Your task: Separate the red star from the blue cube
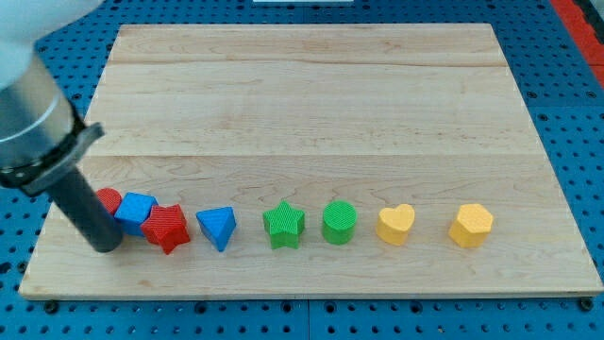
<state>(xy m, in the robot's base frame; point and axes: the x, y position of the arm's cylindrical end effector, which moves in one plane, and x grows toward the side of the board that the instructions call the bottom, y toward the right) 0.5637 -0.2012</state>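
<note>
1. My tip [106, 244] rests on the pale wooden bench [311, 104] at the view's lower left, just left of the blue plastic cube [136, 209].
2. No claw shows; the arm ends in a dark rod.
3. The red ribbed star [167, 228] touches the cube's right side.
4. A red block [109, 199], partly hidden, sits behind the rod.
5. Rightward in a row: blue triangle [217, 227], green star [283, 224], green cylinder [340, 222], yellow heart [395, 224], yellow hexagon [471, 225].

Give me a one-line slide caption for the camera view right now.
My tip sits at the left end of the block row, beside a partly hidden red block, the blue cube and the touching red star.
</note>
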